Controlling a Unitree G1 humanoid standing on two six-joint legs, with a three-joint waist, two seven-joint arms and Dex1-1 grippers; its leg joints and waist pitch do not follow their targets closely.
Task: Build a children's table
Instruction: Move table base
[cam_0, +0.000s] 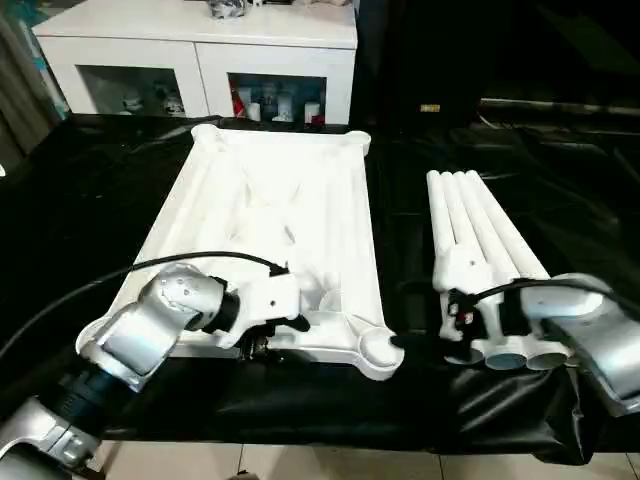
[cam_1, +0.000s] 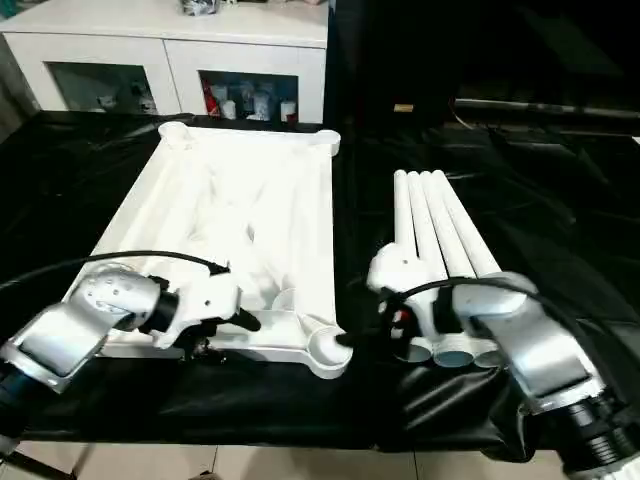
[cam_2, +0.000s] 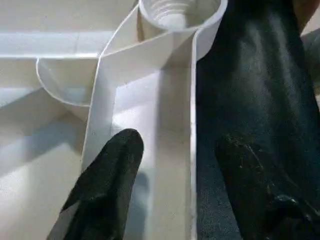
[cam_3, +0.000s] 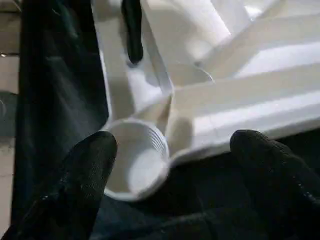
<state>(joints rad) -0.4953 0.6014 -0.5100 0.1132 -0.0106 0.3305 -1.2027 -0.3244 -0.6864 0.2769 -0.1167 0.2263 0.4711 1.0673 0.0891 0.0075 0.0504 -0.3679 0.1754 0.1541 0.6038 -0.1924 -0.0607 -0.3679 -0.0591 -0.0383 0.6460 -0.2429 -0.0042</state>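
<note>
Here's the white tabletop (cam_0: 270, 230), lying underside up on the black-covered work table (cam_0: 90, 190), ribs showing, its near edge right at both grippers. The left gripper (cam_2: 175, 170) sits over that near rim: one black finger (cam_2: 107, 185) is inside the tabletop, resting on the white channel just within the rim wall, and the other finger (cam_2: 260, 190) is outside it over the black cover, so the thin rim wall stands between the jaws. They are part-way open with clear space either side of the wall, and they hold nothing. Beyond those fingertips, further along the same rim, is the threaded corner socket (cam_2: 177, 12). Over to the right gripper (cam_3: 172, 165), jaws spread wide and gripping nothing: that same near corner socket (cam_3: 135, 160) lies between its two fingers, closer to one fingertip (cam_3: 90, 165), while the other fingertip (cam_3: 270, 160) hangs beside the tabletop's outer edge over the black cover. Past the socket, along the rim, a black finger of the left gripper shows down inside the channel. The four white legs (cam_0: 480, 235) lie side by side on the cover behind the right gripper's wrist, touching one another, their open wide ends toward the near edge, well clear of the jaws. At the back, beyond the work table, stands a white glass-door cabinet (cam_0: 200, 60)
</note>
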